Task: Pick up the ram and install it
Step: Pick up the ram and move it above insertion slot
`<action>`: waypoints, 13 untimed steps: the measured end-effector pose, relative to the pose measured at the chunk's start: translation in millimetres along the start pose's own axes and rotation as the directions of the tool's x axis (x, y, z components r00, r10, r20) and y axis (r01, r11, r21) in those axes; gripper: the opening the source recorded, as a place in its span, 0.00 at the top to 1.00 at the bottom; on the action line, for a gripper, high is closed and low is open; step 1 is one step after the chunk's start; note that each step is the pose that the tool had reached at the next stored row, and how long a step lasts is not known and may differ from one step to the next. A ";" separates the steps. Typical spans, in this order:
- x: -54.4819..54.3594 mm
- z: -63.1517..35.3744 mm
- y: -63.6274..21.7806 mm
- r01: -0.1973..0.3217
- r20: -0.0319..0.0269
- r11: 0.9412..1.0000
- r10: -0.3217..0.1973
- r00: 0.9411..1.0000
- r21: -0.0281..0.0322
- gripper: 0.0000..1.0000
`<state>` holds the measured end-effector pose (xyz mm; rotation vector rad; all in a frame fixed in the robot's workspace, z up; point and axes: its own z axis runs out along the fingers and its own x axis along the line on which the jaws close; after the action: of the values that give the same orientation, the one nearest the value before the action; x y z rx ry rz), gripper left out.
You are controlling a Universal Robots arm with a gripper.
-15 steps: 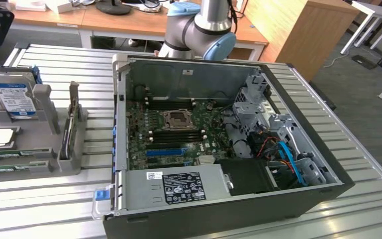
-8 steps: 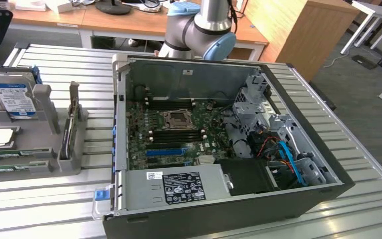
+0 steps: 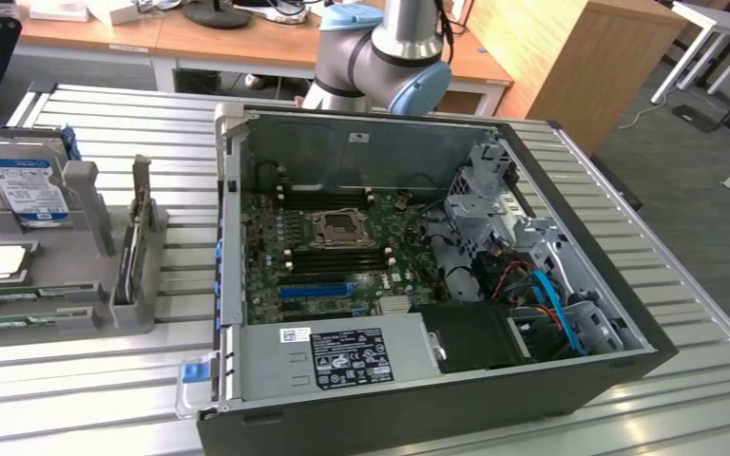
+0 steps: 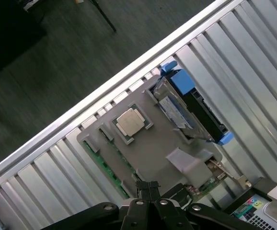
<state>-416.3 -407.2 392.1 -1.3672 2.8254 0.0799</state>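
Slatted metal worktop (image 3: 86, 399): my gripper (image 4: 148, 187), closed on nothing, hangs above the grey fixture (image 4: 153, 148); the ram (image 4: 105, 166) stands on its long edge along the fixture's edge, its long axis running just beside my fingertips.

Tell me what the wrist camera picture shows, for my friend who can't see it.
The robot's shut fingers point down toward a grey holder on a ribbed metal table. The holder carries a green ram strip along one edge, a square silver chip, and a hard drive with a blue label standing on its edge.
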 end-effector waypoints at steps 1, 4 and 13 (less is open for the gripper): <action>0.0 0.0 0.0 0.009 0.000 1.000 -0.009 1.000 0.000 0.89; 0.0 0.0 0.0 0.036 -0.002 0.999 -0.036 0.999 -0.001 0.89; 0.0 0.0 0.0 0.116 -0.005 0.993 -0.116 0.993 -0.003 0.89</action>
<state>-416.4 -407.2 392.2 -1.5304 2.7440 0.0801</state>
